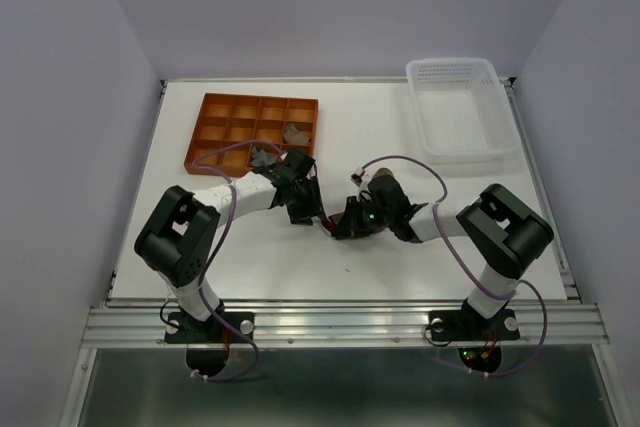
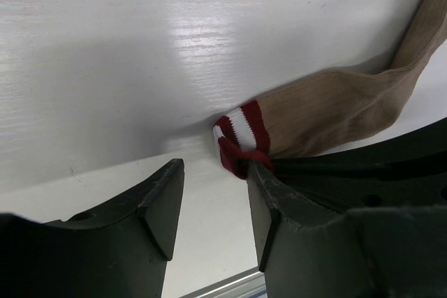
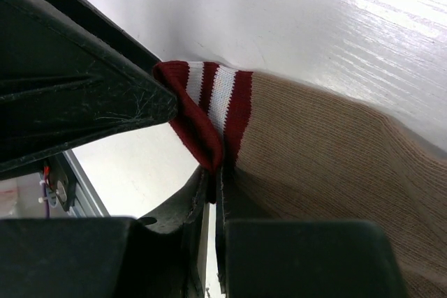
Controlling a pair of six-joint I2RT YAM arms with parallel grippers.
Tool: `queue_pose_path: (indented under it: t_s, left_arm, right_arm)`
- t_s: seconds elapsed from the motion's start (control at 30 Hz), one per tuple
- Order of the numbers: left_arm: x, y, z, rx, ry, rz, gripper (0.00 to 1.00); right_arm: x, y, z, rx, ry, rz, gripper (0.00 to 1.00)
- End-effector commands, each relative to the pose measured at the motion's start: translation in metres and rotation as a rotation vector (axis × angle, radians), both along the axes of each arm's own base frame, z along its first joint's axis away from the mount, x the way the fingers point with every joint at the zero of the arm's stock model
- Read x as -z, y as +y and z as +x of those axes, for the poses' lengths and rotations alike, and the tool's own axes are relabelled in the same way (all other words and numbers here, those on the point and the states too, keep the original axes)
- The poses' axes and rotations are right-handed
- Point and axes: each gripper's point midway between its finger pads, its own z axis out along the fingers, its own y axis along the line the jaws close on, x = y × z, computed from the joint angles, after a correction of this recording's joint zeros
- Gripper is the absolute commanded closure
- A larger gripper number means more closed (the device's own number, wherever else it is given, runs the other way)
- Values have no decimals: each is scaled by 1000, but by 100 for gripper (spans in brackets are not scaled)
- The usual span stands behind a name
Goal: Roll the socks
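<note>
**Sock roll: cuff gripped, roll not yet started**

Left fingers [image 2: 164,193] are held apart, empty, beside the striped cuff [image 2: 241,127]. The tan sock [image 2: 328,109] is laid flat on the desk [image 2: 140,68]. Right fingers [image 3: 213,200] are clamped on the cuff. Next, likely: cuff folded over.

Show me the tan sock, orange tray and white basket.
tan sock [image 2: 335,113]: left wrist view, on its ribbed tan body.
orange tray [image 1: 258,98]: top view, on its far rim.
white basket [image 1: 465,112]: top view, on its bare floor.
</note>
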Motion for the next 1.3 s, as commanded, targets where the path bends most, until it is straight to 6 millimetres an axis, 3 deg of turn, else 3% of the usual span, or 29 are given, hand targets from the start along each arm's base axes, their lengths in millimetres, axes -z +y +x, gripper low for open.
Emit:
queue_pose_path:
  t_s: [0.0,0.33,0.47,1.27]
  left_arm:
    - [-20,-1,5,0,-67,-14,48]
    - [-22,4,-4,26,-82,-25,52]
    - [-15,-2,-7,62,-58,-33,56]
    - [4,-26,-2,151,-25,-53,57]
  right_arm:
    - [24,-13,-8,9,64,-69,99]
    - [25,-16,-5,22,82,-62,99]
    - [25,-16,-4,21,78,-61,99]
    - [28,-15,-7,-7,98,-52,99]
